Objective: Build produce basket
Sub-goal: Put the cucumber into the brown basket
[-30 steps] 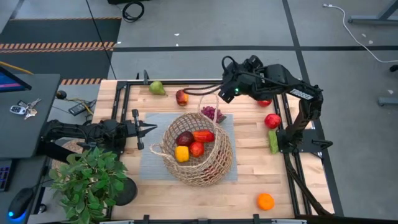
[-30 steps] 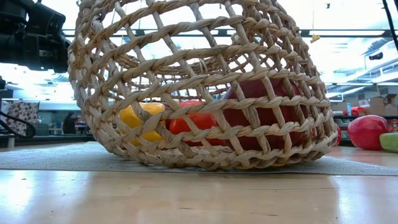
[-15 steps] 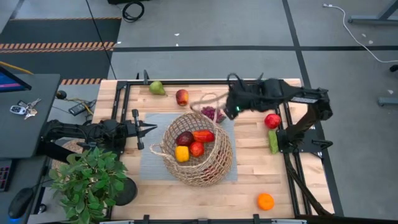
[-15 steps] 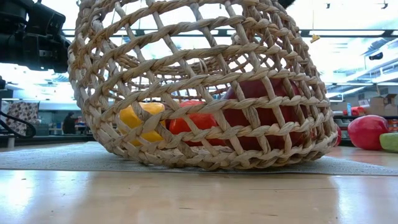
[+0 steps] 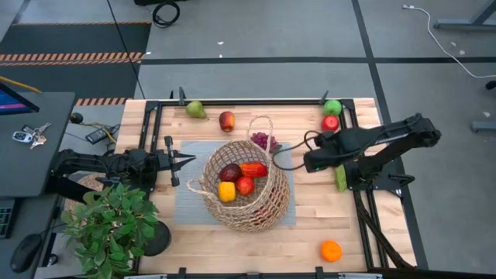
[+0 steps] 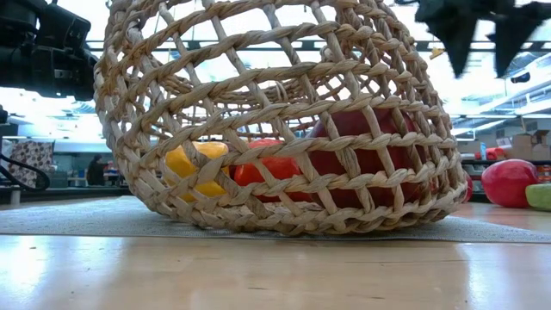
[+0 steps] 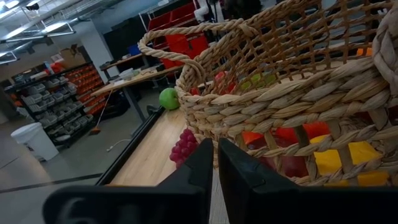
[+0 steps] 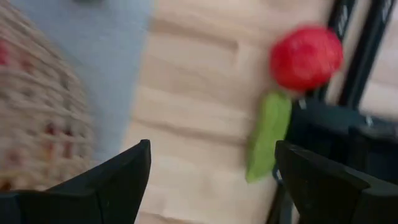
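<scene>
The basket (image 5: pixel 246 186) sits on a grey mat (image 5: pixel 190 201) in the middle of the table (image 5: pixel 310 232), holding a yellow pepper (image 5: pixel 226 191), a red apple (image 5: pixel 246 185), a dark red piece (image 5: pixel 230 172) and a red pepper (image 5: pixel 253 169). Purple grapes (image 5: pixel 266 141) lie just behind its far handle. A pear (image 5: pixel 194 109) and a red-yellow apple (image 5: pixel 226 121) rest near the far edge, a green apple (image 5: pixel 332 107) and a red one (image 5: pixel 330 122) in the far right corner, an orange (image 5: pixel 331 251) near the front right.

The right gripper (image 5: pixel 310 160) hangs above bare wood between basket and right rail, fingers spread wide, holding nothing. Its wrist view shows a red fruit (image 8: pixel 306 57) touching a long green vegetable (image 8: pixel 266 135) by the rail, which the arm covers from above.

The left gripper (image 5: pixel 184 160) waits at the mat's left side, fingers closed and empty; a potted plant (image 5: pixel 112 225) stands by that arm
</scene>
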Motion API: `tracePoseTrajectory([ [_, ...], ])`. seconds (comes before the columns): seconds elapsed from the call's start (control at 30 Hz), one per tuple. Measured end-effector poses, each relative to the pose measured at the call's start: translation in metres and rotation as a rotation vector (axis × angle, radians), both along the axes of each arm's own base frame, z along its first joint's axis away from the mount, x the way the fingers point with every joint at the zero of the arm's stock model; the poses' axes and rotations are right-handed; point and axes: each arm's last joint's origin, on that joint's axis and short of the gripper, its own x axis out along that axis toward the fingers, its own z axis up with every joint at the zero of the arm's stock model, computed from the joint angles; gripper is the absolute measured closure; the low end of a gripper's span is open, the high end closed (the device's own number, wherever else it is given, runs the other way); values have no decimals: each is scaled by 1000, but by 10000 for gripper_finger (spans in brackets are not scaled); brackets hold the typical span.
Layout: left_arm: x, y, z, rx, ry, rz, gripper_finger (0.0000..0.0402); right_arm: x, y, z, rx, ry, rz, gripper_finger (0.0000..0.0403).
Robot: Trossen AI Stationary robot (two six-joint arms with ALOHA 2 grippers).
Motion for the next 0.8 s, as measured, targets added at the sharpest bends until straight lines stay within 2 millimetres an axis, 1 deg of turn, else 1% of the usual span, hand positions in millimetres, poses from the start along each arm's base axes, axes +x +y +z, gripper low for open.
tracePoseTrajectory([
  [0.27, 0, 0, 0, 0, 0, 0, 369, -4, 4, -41, 121, 181, -129, 57],
  [0.5, 0, 0, 0, 0, 0, 0, 373, -8, 4, -84, 155, 197, -226, 57],
  [0.63, 0, 0, 0, 0, 0, 0, 368, -18, 2, -100, 119, 253, -302, 57],
  [0.8, 0, 0, 0, 0, 0, 0, 366, -27, 0, -113, 85, 294, -368, 57],
])
